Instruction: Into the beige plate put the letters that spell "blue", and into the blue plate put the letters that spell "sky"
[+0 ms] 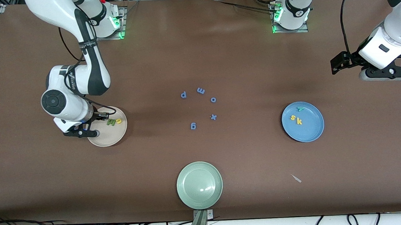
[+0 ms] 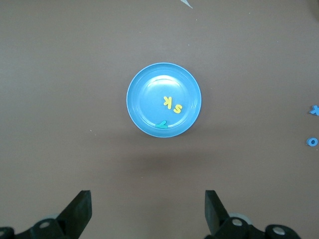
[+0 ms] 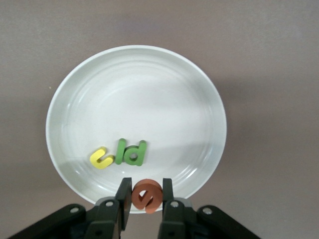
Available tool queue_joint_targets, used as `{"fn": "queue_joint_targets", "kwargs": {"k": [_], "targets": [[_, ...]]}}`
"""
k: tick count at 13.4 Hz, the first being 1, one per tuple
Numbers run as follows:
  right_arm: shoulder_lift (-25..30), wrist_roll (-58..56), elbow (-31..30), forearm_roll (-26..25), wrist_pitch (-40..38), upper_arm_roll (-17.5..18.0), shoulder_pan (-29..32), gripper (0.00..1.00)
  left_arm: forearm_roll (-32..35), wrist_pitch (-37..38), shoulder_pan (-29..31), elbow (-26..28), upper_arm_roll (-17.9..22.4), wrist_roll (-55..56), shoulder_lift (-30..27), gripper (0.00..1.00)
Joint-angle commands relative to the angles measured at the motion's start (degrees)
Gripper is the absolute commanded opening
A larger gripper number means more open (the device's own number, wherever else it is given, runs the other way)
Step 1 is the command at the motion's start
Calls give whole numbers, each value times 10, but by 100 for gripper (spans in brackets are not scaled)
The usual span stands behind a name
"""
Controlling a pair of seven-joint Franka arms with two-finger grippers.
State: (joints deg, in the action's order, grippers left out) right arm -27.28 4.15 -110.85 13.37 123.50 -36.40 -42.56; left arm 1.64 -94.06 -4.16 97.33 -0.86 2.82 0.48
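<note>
The beige plate lies toward the right arm's end of the table. In it lie a yellow "u", a thin green "l" and a green "d". My right gripper hangs over the plate's rim, shut on the orange "e". The blue plate holds a yellow "s", a yellow "k" and a teal "y". My left gripper waits open and empty, high over bare table at the left arm's end.
Several all-blue letters lie in mid-table, among them a "p", an "o" and an "x". A pale green plate sits near the front edge. A small pale scrap lies beside it.
</note>
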Motion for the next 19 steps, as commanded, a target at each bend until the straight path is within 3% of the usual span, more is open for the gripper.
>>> {"fn": "queue_joint_targets", "kwargs": {"k": [1,3,12,14,16,19], "targets": [[6,-10,5,24,-6,1,3,62,-10,14,5,-15,-1,-15,5,100],[6,-11,30,31,-29,0,10,74,-10,14,5,-15,-1,-15,6,100],[4,-9,271,24,-284,-16,39,84,-9,14,3,-16,-1,-15,6,100],[8,-18,294,23,-310,-27,39,86,-9,14,3,-16,-1,-15,6,100],[9,-29,306,22,-327,-38,38,99,-9,14,3,-16,-1,-15,6,100],[19,-33,313,17,-335,-51,34,100,-9,14,3,-16,-1,-15,6,100]]}}
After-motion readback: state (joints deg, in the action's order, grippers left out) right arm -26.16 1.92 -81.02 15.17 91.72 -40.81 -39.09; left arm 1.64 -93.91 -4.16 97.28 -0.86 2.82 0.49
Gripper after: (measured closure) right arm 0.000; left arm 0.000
